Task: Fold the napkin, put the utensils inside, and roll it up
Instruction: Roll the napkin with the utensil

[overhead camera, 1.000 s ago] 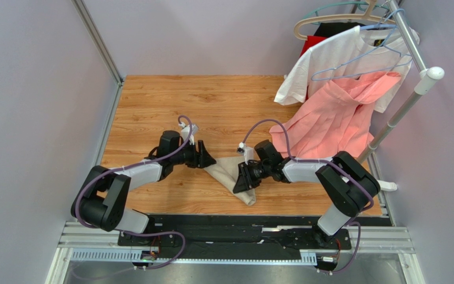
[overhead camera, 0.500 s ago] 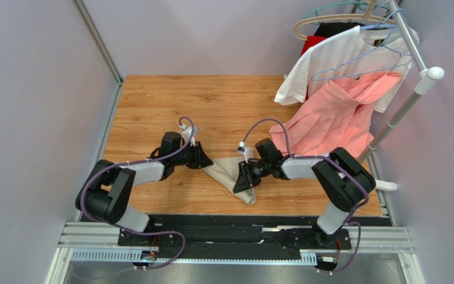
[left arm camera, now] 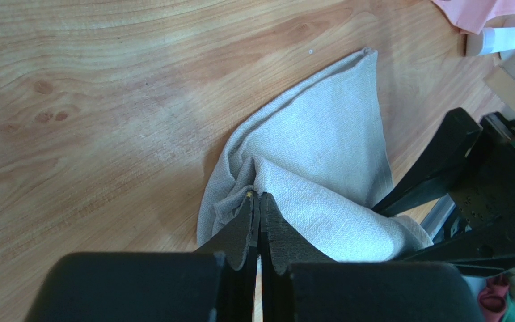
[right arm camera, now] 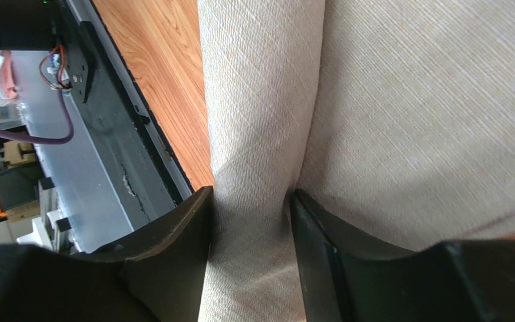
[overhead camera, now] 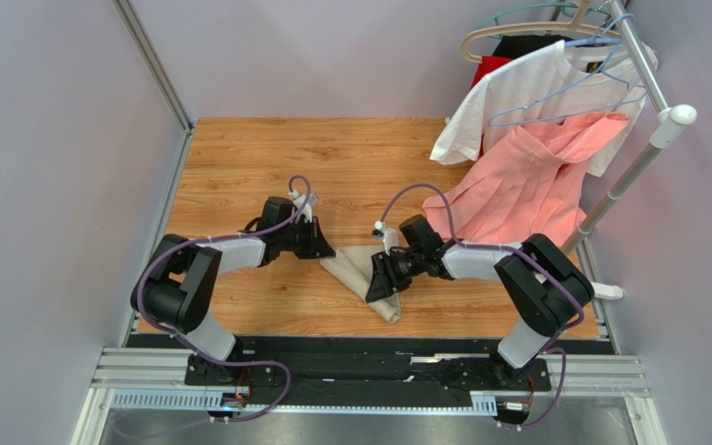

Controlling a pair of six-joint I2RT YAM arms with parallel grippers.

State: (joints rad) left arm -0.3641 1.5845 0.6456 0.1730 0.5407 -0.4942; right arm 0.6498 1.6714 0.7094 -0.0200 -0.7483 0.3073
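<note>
The beige napkin (overhead camera: pixel 360 269) lies bunched into a long fold on the wood table (overhead camera: pixel 267 158) between the two arms. My left gripper (overhead camera: pixel 325 250) is at its left corner. In the left wrist view its tips (left arm camera: pixel 259 196) are shut together on a puckered crease of the napkin (left arm camera: pixel 320 161). My right gripper (overhead camera: pixel 378 286) sits over the napkin's right side. In the right wrist view the gripper (right arm camera: pixel 250 201) straddles a rolled ridge of the napkin (right arm camera: pixel 260 100), with both fingers pressing against it. The utensils are hidden or out of view.
A salmon-pink garment (overhead camera: pixel 527 185) and a white T-shirt (overhead camera: pixel 527 88) hang from a rack (overhead camera: pixel 629 176) at the back right, the pink hem reaching down behind the right arm. A black rail (overhead camera: pixel 369 352) runs along the table's near edge. Grey walls close in both sides.
The left gripper has closed its jaws on the cloth. The right arm and the napkin have hardly moved.
</note>
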